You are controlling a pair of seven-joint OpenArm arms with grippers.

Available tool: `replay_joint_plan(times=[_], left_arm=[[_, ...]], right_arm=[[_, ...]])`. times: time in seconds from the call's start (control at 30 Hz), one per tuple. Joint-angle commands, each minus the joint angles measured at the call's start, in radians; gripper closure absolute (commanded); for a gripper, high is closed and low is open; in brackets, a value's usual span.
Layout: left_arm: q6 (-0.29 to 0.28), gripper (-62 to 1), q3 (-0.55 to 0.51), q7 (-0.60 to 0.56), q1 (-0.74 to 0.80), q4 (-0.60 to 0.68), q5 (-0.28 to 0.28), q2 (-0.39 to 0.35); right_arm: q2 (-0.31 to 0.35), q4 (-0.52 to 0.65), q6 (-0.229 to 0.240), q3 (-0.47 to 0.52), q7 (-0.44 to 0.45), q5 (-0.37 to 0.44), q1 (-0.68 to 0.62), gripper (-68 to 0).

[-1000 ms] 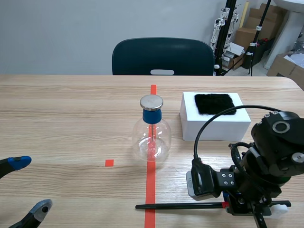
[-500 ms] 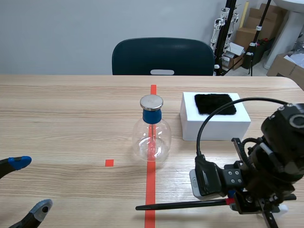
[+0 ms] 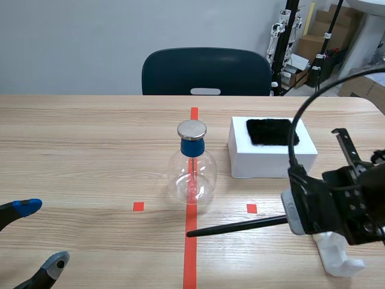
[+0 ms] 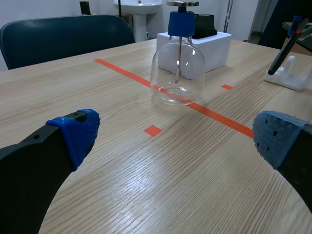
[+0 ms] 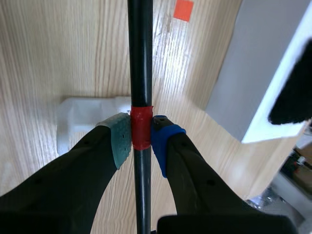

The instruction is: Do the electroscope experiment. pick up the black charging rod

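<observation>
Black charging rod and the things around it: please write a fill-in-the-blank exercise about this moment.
The right hand grips the black charging rod at its ____ tape band.
The glass electroscope flask has a ____ stopper under its metal disc.
The black cloth lies on a ____ box.
The left hand is ____ and holds nothing.
Missing words: red, blue, white, open.

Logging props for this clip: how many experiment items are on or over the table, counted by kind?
glass electroscope flask: 1
black charging rod: 1, held in the right gripper
white block: 1
black cloth on the block: 1
white rod stand: 1
Total: 5
</observation>
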Motion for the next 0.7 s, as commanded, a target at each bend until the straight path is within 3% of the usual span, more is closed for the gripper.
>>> replay_joint_plan(times=[0.0, 0.1, 0.2, 0.23, 0.33, 0.43, 0.53, 0.67], left_arm=[[0.002, -62.3, -0.010, -0.014, 0.000, 0.011, -0.010, -0.013], [0.002, -62.3, -0.010, -0.014, 0.000, 0.011, -0.010, -0.012], [0.002, -62.3, -0.010, -0.014, 0.000, 0.011, -0.010, -0.012], [0.002, -62.3, -0.010, -0.014, 0.000, 0.011, -0.010, -0.012], [0.002, -62.3, -0.010, -0.014, -0.001, 0.011, -0.010, -0.012], [0.002, -62.3, -0.010, -0.014, -0.001, 0.011, -0.010, -0.012], [0.002, -62.3, -0.010, -0.014, -0.003, 0.011, -0.010, -0.012], [0.002, -62.3, -0.010, -0.014, -0.003, 0.011, -0.010, -0.012]], right_arm=[[0.015, 0.017, -0.104, 0.024, 0.054, -0.071, -0.079, -0.2], [0.024, 0.029, -0.364, 0.077, 0.135, -0.249, -0.212, -0.2], [0.024, 0.029, -0.697, 0.119, 0.206, -0.441, -0.344, -0.2], [0.023, 0.029, -0.789, 0.129, 0.224, -0.489, -0.378, -0.2], [0.014, 0.030, -1.013, 0.155, 0.282, -0.586, -0.455, -0.2], [0.005, 0.030, -1.154, 0.167, 0.305, -0.664, -0.491, -0.2], [0.002, 0.030, -1.239, 0.167, 0.303, -0.779, -0.527, -0.2], [0.002, 0.030, -1.247, 0.167, 0.275, -0.914, -0.604, -0.2]])
